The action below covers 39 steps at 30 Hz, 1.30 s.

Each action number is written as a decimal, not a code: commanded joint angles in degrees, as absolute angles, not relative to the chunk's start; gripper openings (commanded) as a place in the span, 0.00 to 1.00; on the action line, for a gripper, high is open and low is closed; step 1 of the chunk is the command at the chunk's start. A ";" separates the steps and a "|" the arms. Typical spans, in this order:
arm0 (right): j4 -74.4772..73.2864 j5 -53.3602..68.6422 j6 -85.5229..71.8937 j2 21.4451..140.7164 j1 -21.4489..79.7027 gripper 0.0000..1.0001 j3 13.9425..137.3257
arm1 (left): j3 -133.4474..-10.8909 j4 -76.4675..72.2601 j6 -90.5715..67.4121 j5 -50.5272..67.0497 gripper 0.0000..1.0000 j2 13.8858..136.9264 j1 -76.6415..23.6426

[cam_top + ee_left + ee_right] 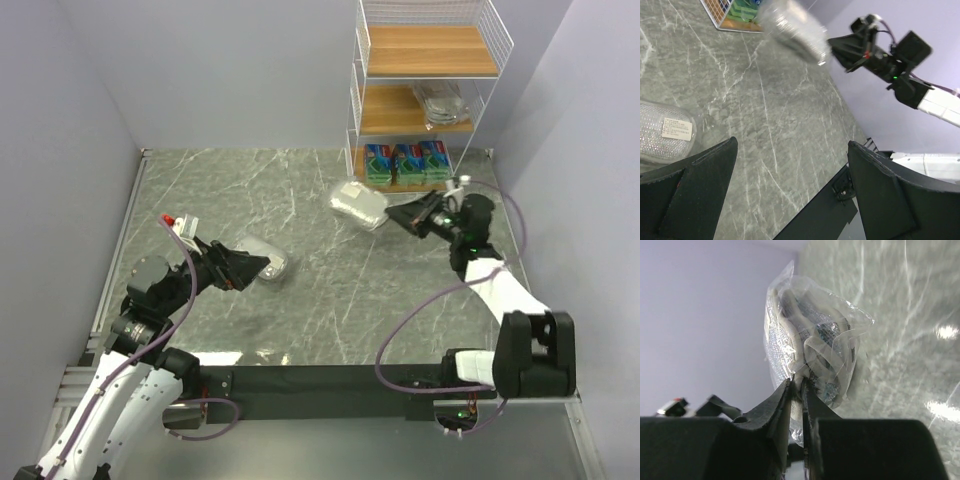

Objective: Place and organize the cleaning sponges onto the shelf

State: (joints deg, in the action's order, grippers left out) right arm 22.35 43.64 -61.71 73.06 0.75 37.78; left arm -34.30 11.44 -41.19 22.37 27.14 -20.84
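Observation:
My right gripper [395,216] is shut on the plastic wrap of a silvery-grey oval sponge pack [359,205] and holds it above the table, left of the shelf's [425,75] bottom tier. The pinched wrap shows in the right wrist view [810,347]. Three green sponge packs [405,162] stand side by side on the bottom tier. Another silvery pack [441,104] lies on the middle tier. A third silvery pack [268,262] lies on the table well below my left gripper's [262,265] tips. My left gripper [792,150] is open and empty, the pack [665,132] left of its left finger.
The table is grey marble [300,190] with white walls at the left, back and right. The shelf's top tier [430,48] is bare wood. A black bar [330,380] runs along the near edge between the arm bases.

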 commanded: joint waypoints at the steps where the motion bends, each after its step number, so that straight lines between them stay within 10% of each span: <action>1: 19.87 45.18 -63.01 65.42 -5.08 0.00 38.05 | -34.63 9.58 -40.69 21.80 0.99 26.89 -21.09; 39: 27.07 14.08 -84.72 84.46 -0.27 0.00 64.86 | -35.60 9.67 -40.96 22.59 0.99 26.72 -21.09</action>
State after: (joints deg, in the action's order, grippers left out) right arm 23.97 19.07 -83.00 84.71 -1.91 61.76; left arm -34.30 10.68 -41.19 22.41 27.46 -20.84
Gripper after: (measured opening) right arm 0.157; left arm 0.988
